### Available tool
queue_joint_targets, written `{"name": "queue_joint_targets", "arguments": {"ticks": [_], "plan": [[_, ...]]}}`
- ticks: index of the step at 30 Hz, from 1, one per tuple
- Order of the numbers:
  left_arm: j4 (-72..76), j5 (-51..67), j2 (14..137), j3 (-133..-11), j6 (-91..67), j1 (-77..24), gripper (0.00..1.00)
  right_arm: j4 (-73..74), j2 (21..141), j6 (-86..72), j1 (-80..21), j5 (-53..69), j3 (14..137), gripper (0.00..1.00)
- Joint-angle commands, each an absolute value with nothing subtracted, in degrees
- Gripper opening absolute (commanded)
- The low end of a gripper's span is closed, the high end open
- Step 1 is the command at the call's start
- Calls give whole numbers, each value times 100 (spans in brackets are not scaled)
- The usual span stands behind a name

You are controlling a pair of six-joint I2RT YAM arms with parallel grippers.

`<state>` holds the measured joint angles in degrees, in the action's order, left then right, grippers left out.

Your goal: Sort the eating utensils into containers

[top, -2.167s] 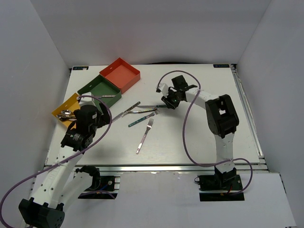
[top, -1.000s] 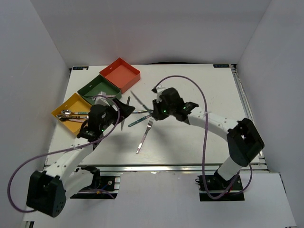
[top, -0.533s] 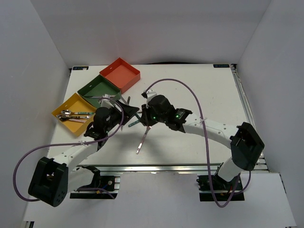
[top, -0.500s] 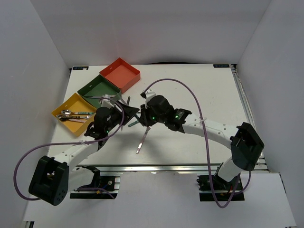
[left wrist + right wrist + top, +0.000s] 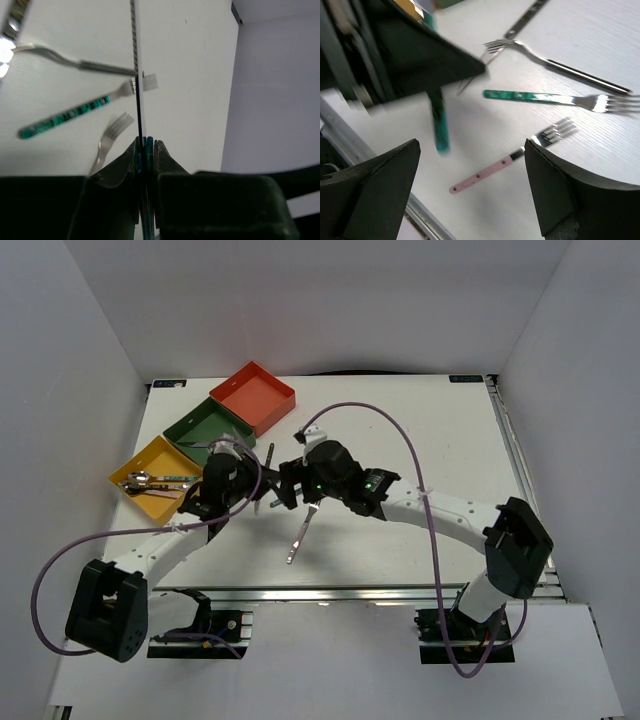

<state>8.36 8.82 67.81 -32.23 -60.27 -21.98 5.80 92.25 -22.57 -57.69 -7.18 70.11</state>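
Note:
My left gripper [image 5: 145, 145] is shut on the teal handle of a knife [image 5: 134, 35], whose serrated blade sticks straight out ahead. From above, that knife [image 5: 270, 453] points toward the back and the left gripper [image 5: 257, 490] sits mid-table. My right gripper [image 5: 472, 145] stands open right beside it, the knife's teal handle [image 5: 439, 129] hanging free ahead of its fingers. On the table lie a pink-handled fork [image 5: 495, 170], a teal-handled fork [image 5: 540, 97] and a silver fork [image 5: 560, 64]. The containers stand at the left: red-orange [image 5: 250, 398], dark green [image 5: 200, 423] and yellow [image 5: 158, 505].
The yellow tray holds spoons [image 5: 150, 480], and a silver utensil [image 5: 218, 443] lies in the green tray. The pink-handled fork [image 5: 300, 532] lies toward the near edge. White walls enclose the table on three sides. Purple cables loop over both arms.
The right gripper has opened and let go of the knife, while the left gripper has closed on its handle. Both grippers moved toward each other.

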Motion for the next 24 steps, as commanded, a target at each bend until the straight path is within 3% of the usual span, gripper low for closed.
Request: {"name": "queue_joint_targets", "arguments": {"ticks": [1,3,7,8,9,10,16,24], "plan": [[-333,413,7134,-4270,-5275,-1417,0,466,8316,-2461,-5433,-1291,6532,89],[-859,395,7802,-5268,-4801,-593,0,466,7781,-2470,-5274,-1345,6040,89],[-2316,141,10206,-7950,-3221,-88,0,642,6998,-2171,-5028,-1362,5302,89],[-3086,254,10918,-8937,-2643,-70,0,624,6822,-2075,-4949,-1284,5100,89],[-4582,-250,12239,-11244,-1523,-70,0,581,6490,-1831,-4748,-1031,4767,89],[-4849,-1108,12522,-11833,-1172,-62,0,571,6382,-1706,-4668,-907,4616,89],[-4176,-1652,12305,-11198,-985,-35,0,518,6267,-1363,-4474,-492,4447,89],[-3911,-1459,11883,-10461,-914,-18,0,527,6029,-1292,-4403,-483,4307,89]]}}
